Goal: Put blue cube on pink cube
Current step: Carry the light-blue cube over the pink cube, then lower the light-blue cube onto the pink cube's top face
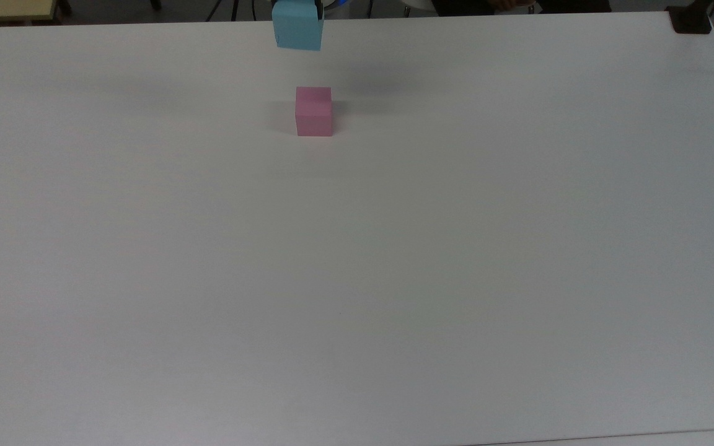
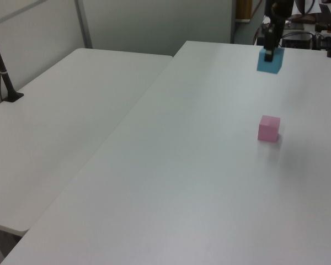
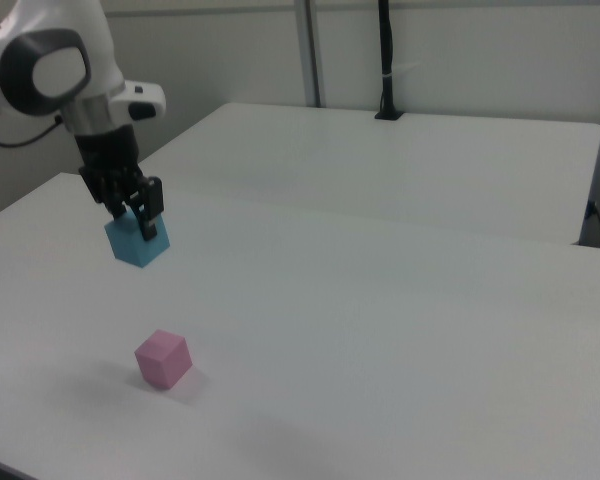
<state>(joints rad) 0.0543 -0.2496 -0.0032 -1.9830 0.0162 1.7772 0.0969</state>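
Observation:
The pink cube (image 1: 313,111) (image 2: 268,128) (image 3: 163,359) rests alone on the white table (image 1: 357,248). Held in the air is the blue cube (image 1: 297,25) (image 2: 270,59) (image 3: 138,241), with my gripper (image 3: 135,222) (image 2: 268,53) shut on it from above. In the right view the blue cube hangs well above the table, up and to the right view's left of the pink cube, not touching it. In the top view the blue cube sits at the upper edge, beyond the pink cube; the fingers are mostly cut off there.
A second white table (image 2: 60,121) (image 3: 400,160) adjoins the work table. A black post (image 2: 3,72) (image 3: 385,60) stands clamped at its edge. A dark clamp (image 1: 690,18) sits at the top view's upper right corner. Cables and equipment (image 2: 303,33) lie beyond the table.

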